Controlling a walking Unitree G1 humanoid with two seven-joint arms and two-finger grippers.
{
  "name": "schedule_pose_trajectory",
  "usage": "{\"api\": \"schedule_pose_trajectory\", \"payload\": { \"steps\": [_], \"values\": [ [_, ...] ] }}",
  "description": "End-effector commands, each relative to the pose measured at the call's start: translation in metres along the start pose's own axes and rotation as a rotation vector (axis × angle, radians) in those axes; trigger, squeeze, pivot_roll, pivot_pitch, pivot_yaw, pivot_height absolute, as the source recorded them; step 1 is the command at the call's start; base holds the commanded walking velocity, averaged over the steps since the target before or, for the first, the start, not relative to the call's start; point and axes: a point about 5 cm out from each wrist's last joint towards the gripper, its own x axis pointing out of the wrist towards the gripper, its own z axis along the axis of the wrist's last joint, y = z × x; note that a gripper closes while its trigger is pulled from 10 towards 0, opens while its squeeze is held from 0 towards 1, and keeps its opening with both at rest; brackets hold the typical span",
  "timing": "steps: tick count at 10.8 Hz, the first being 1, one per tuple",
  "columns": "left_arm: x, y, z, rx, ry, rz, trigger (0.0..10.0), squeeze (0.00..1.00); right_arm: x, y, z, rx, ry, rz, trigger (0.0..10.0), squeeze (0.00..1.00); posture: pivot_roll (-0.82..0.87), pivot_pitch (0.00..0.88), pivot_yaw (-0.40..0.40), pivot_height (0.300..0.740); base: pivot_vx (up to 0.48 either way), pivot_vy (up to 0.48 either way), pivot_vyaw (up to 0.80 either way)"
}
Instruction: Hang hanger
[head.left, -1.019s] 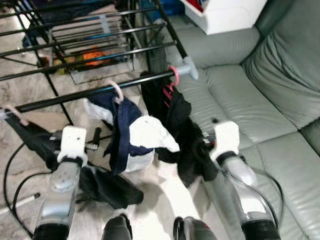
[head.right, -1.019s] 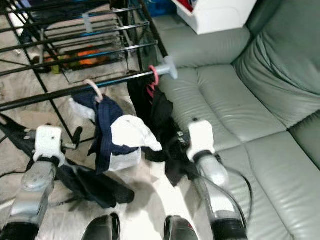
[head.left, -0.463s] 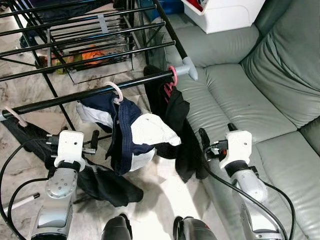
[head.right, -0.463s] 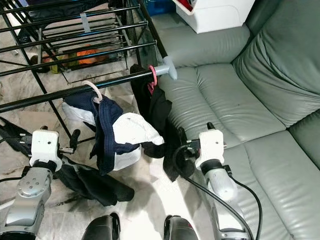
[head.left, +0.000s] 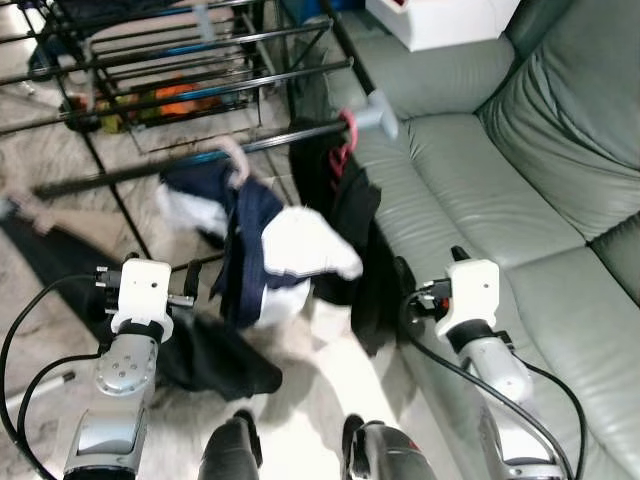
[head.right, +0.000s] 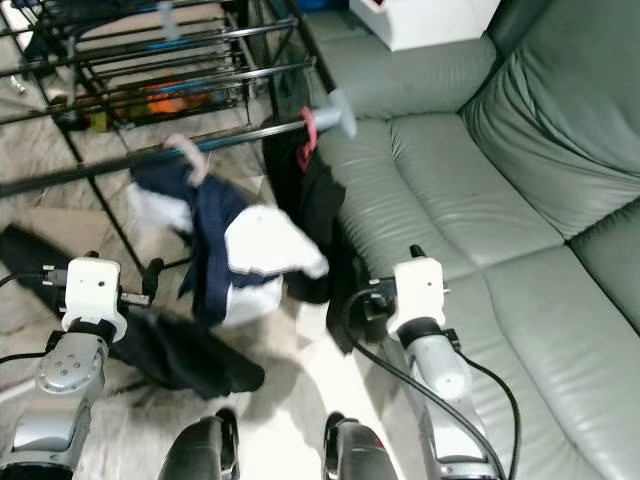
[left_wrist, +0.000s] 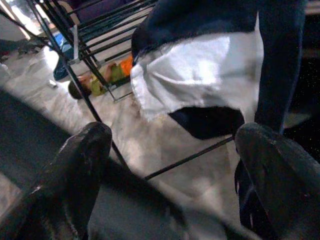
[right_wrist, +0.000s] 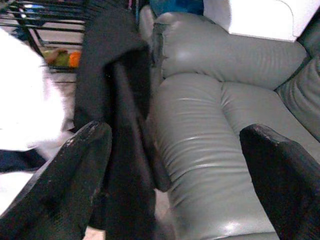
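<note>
Red hanger (head.left: 347, 128) sits hooked on the front rail (head.left: 190, 160) of the black drying rack (head.left: 180, 70), right at the rail's grey end cap (head.left: 378, 112) nearest the sofa, with a black garment (head.left: 352, 215) hanging off it. A 2nd, pale hanger (head.left: 236, 160) is further in on the same rail carrying a navy and white garment (head.left: 270, 250); blurry, but both hooks look seated, so the hang looks done. Right gripper (right_wrist: 180, 165) is released, fingers spread wide, holding nothing, low beside the black garment and just over the front edge of the grey leather sofa (head.left: 500, 180). Left gripper (left_wrist: 170, 165) also released and empty, fingers apart, low under the rail facing the navy and white garment, with dark cloth (head.left: 215, 360) hanging from a third hanger at the rail's left end. Risks: the red hanger is so close to the rail's end that a snag from the right fingers on the black garment could drag it off the cap; the left arm's cable (head.left: 25, 360) or the hanging dark cloth could catch the robot's feet (head.left: 300, 455).
</note>
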Motion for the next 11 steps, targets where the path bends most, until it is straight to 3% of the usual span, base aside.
{"api": "schedule_pose_trajectory", "payload": {
  "steps": [1,9,11],
  "values": [
    [-0.002,0.001,-0.002,0.012,0.014,-0.003,10.0,0.0,-0.001,-0.002,0.003,-0.004,-0.004,-0.01,10.0,0.88,-0.04,0.143,0.009,0.74,-0.36,0.0,0.0],
    [0.003,-0.002,-0.003,0.014,0.008,0.009,10.0,0.0,0.001,-0.006,-0.003,-0.008,0.007,-0.025,10.0,0.84,-0.04,0.108,0.016,0.74,-0.281,0.0,0.0],
    [0.008,-0.002,-0.004,0.003,0.005,0.008,10.0,0.0,0.002,-0.006,-0.01,-0.007,0.021,-0.028,10.0,0.73,-0.04,0.07,0.02,0.74,0.0,0.0,0.0]
  ]
}}
